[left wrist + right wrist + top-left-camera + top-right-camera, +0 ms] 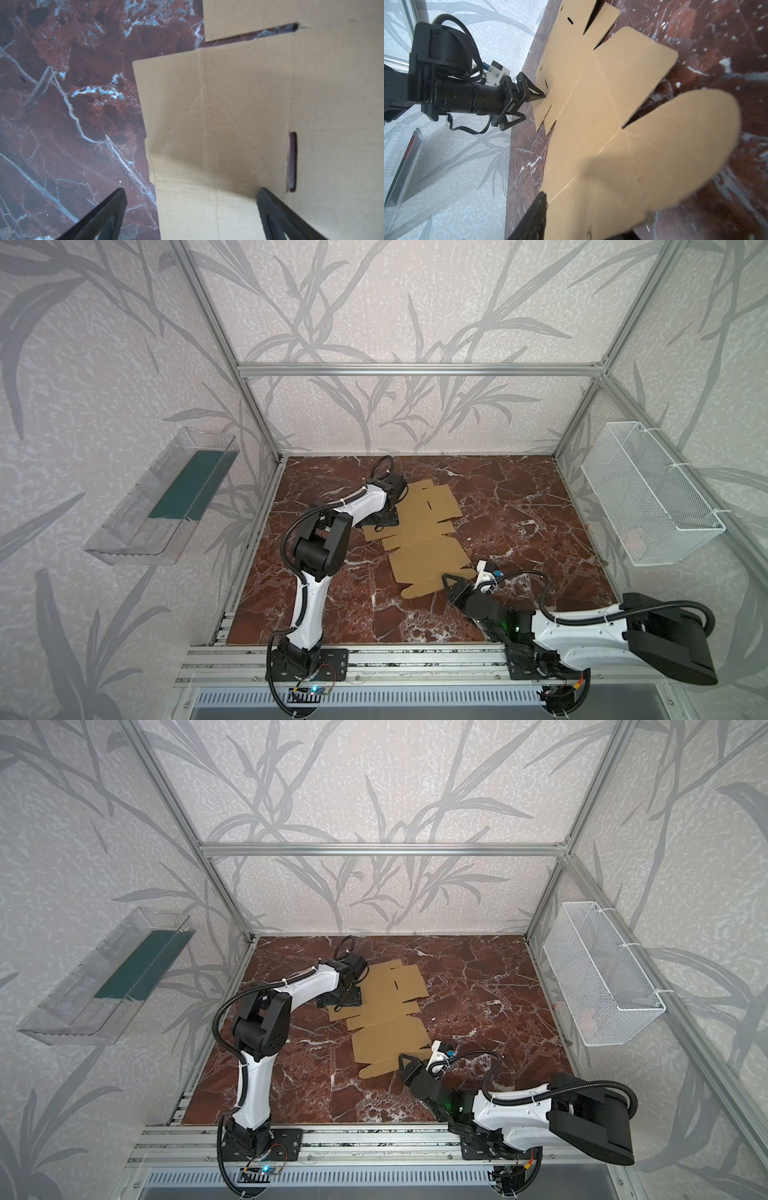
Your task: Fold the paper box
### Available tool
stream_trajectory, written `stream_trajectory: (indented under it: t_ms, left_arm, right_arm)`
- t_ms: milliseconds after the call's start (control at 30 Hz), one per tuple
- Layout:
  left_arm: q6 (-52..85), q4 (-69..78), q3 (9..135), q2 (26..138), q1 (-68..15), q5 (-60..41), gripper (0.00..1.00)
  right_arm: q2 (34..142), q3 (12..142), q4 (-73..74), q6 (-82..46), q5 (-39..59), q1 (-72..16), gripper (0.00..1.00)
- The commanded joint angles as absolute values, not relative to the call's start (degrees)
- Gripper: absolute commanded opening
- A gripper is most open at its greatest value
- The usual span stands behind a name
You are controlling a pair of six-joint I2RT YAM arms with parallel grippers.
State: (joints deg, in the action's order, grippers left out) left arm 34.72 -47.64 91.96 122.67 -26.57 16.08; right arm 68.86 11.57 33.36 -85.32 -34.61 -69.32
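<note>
Soft even light; the paper box blurs close to the lens

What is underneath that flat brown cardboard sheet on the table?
The red marble tabletop: it shows all around the cardboard sheet and through its slit. The sheet lies mostly flat, so nothing bulky seems hidden, but the rest beneath is covered.

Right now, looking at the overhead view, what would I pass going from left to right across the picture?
In a top view: clear wall bin → left arm's elbow → paper box → white wire basket.
</note>
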Motion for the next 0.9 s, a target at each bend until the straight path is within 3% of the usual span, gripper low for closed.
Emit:
stream_trajectory:
  t_ms: [0,300,733,867]
  left_arm:
    - [34.9,-51.7,89.4,122.6,-27.0,13.9,0.99]
    - [34.8,-51.9,89.5,119.8,-26.8,13.3,0.99]
    - [32.7,-55.6,94.9,111.2,-25.9,11.4,0.99]
    - [31.2,-57.4,97.7,105.7,-24.3,10.3,0.99]
  right_arm:
    - [70.9,11.6,37.1,-84.0,-33.0,-68.8,0.39]
    - [74.1,12.1,35.6,-87.1,-31.6,-68.5,0.28]
    - [69.3,12.4,29.0,-86.6,-33.0,-68.4,0.03]
    - [65.3,12.3,25.7,-85.1,-34.4,-68.5,0.0]
